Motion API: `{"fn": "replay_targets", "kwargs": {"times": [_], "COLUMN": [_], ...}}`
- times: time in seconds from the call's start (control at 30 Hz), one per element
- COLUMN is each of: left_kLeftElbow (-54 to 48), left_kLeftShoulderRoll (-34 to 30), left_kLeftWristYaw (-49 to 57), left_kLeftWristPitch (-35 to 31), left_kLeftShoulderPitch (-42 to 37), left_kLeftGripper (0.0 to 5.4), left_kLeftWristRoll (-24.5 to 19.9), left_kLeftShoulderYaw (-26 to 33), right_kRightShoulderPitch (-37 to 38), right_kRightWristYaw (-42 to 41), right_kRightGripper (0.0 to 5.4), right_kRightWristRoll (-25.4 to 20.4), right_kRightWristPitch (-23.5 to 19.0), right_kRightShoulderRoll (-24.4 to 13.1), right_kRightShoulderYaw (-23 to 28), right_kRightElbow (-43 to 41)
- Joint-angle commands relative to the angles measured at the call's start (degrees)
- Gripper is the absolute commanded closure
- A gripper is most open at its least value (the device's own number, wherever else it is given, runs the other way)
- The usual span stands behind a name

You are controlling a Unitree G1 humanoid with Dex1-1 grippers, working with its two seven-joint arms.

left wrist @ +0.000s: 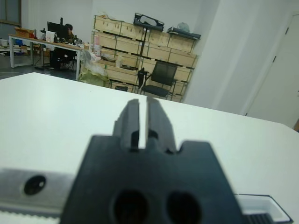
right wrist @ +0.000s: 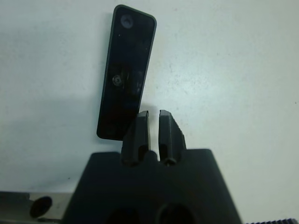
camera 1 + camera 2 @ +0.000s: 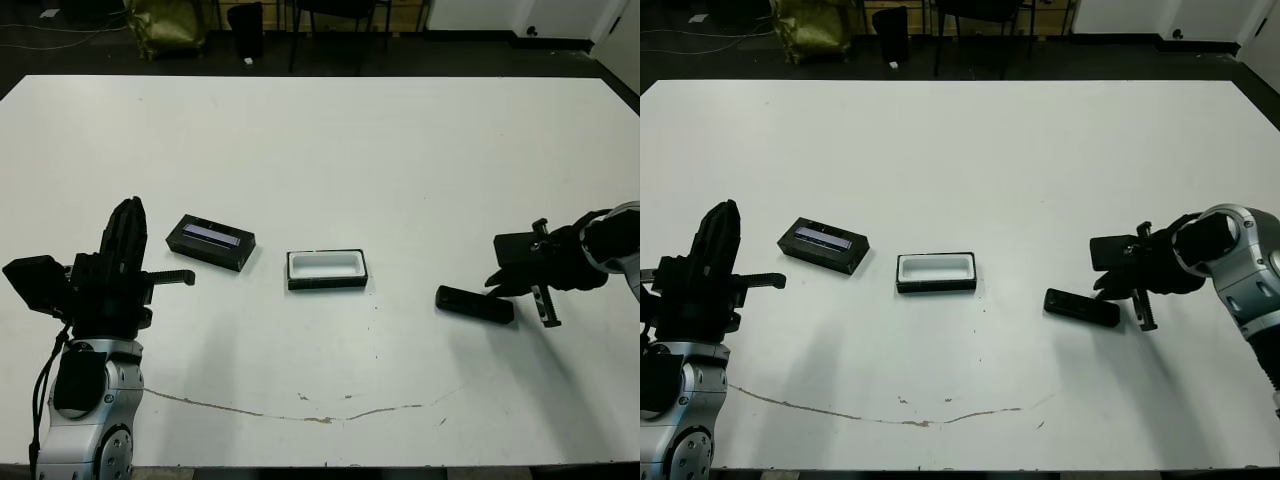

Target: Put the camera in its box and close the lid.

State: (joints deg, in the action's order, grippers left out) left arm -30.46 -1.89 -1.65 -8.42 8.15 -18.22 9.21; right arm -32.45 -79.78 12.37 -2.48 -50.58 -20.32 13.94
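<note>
The camera, a flat black slab, lies on the white table right of centre; in the right wrist view the camera stretches away from my fingertips. My right gripper hovers just beyond its right end, shut on nothing. The box, a shallow black tray with white lining, sits open at the table's middle. To its left lies the lid, black with a glossy grey strip. My left gripper stands shut and pointing forward, left of the lid and apart from it.
The white table runs wide behind the three things. A thin brownish crack line crosses its front. Beyond the far edge stand a dark chair and shelves of cardboard boxes.
</note>
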Motion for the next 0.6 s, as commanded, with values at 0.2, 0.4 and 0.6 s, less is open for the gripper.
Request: {"fn": "replay_targets", "kwargs": {"times": [0.2,0.4,0.6], "left_kLeftElbow": [0.1,0.1,0.4], "left_kLeftShoulderRoll": [-0.2,-0.3,-0.2], "left_kLeftWristYaw": [0.1,0.4,0.3], "left_kLeftWristPitch": [-0.8,-1.0,-0.8], "left_kLeftShoulderPitch": [0.8,0.7,0.7], "left_kLeftGripper": [5.39,5.39,5.39], "left_kLeftWristRoll": [0.2,0.4,0.5], "left_kLeftShoulderYaw": [0.1,0.1,0.1], "right_kRightShoulderPitch": [1.5,2.3,2.5], "right_kRightWristYaw": [0.3,-0.6,-2.5], "right_kRightGripper": [5.4,5.4,5.4], "right_kRightWristRoll": [2.1,0.7,-1.5], "right_kRightWristPitch": [-2.4,-3.8,-2.2], "right_kRightShoulderRoll": [-2.7,-2.8,-3.1], "right_kRightShoulderYaw": [0.1,0.6,0.8], "right_kRightElbow": [-2.0,-3.1,-3.3]}}
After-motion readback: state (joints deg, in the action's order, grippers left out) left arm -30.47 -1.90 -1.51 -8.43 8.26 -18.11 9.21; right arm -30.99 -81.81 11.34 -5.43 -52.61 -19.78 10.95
